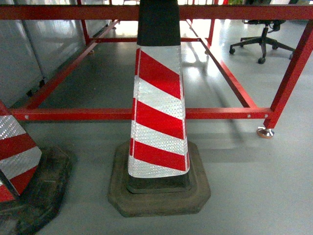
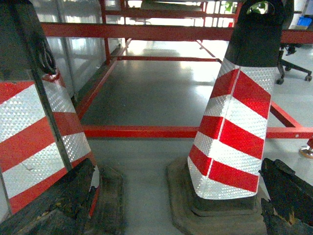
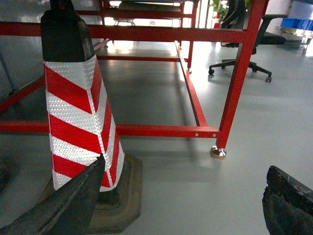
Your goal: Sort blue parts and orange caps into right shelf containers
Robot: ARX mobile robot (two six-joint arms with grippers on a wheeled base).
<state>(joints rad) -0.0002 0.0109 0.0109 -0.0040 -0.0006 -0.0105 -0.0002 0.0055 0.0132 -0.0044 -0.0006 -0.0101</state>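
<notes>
Both tools show only as dark, worn fingers at the bottom of their wrist views. On the left tool (image 2: pixel 171 210) one finger (image 2: pixel 54 205) sits at the lower left and the other at the lower right, with a wide gap between them, so it is spread and holds nothing. The right tool (image 3: pixel 181 205) is the same: one finger (image 3: pixel 68 205) low on the left, the other at the lower right corner, spread apart with only bare floor (image 3: pixel 195 196) between them. Neither tool appears in the head view.

Something blue shows far off in both wrist views, but no blue parts, orange caps, blue crates or steel shelf can be made out for sure in any view, so where they are cannot be told. Facing the robot instead is a red-and-white striped traffic cone (image 1: pixel 159 112) on a dark rubber base, standing on the grey floor just in front of the low rail of a red steel frame (image 1: pixel 230 113). A second cone (image 1: pixel 14 156) stands at the left edge of the head view, and an office chair (image 1: pixel 261 41) stands well beyond the frame at the far right.

As I judge it, no sorting is in hand here: nothing is gripped, and the robot would have to reach the shelf first. Both arms seem held low and forward, wrists pointing across the floor towards the cones
</notes>
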